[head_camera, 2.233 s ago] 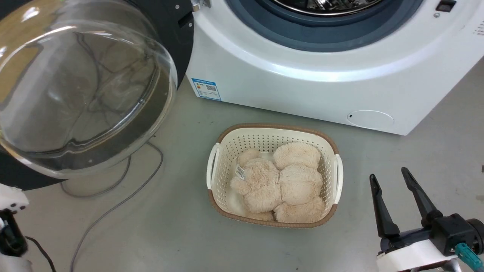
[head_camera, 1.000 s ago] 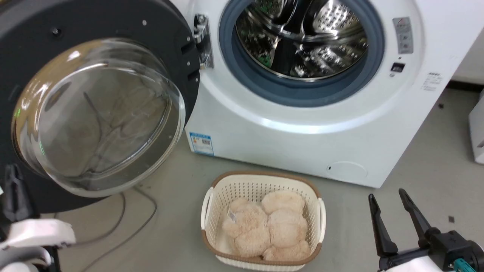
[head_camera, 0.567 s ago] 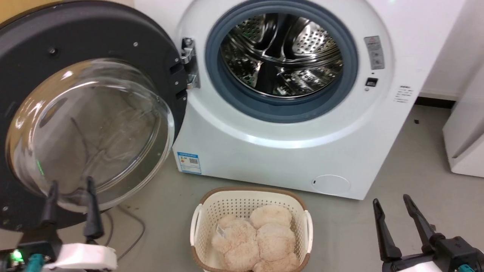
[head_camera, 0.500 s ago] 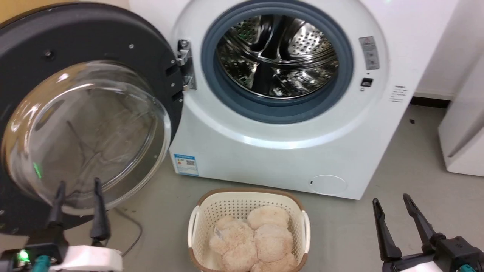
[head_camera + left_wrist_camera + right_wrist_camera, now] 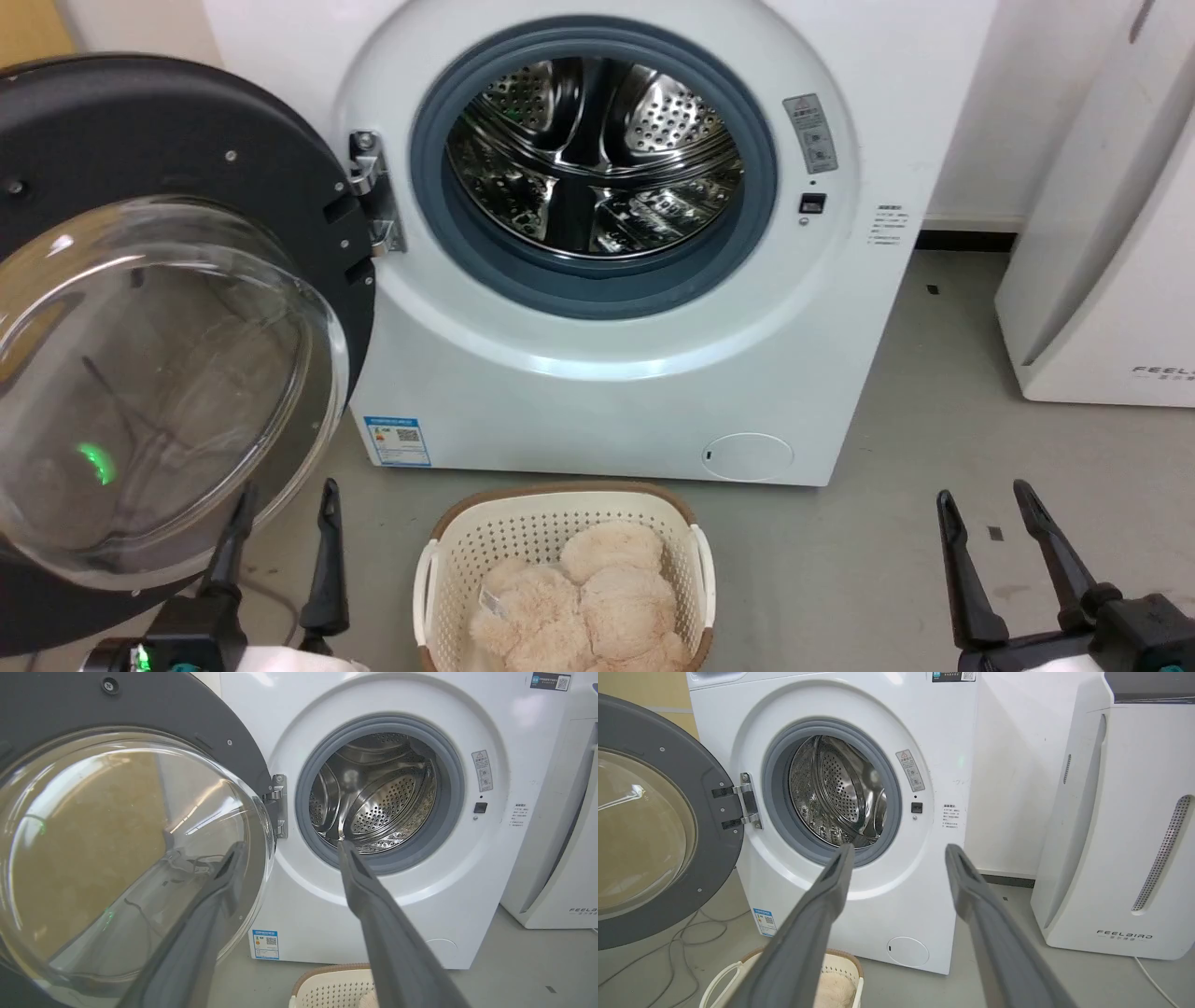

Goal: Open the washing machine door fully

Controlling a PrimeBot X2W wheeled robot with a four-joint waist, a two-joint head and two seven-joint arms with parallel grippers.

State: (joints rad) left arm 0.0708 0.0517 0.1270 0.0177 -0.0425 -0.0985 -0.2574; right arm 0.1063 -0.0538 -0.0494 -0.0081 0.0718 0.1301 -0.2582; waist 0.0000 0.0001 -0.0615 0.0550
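Head view has the washing machine door [image 5: 140, 121] standing wide open at the left, hung on its metal hinge [image 5: 373, 196], with its matte black inner face and bulging glass bowl [image 5: 159, 373] turned toward the camera. Right of it, the washing machine [image 5: 607, 392] shows its grey rubber ring [image 5: 597, 289] and steel drum [image 5: 593, 177]. The left gripper [image 5: 288, 490] sits near, by the door's lower edge, fingers spread and holding nothing; contact with the door cannot be told. The right gripper [image 5: 984, 493] is at the near right, also spread and holding nothing. Between them a basket [image 5: 448, 560] holds a beige plush toy [image 5: 588, 597]
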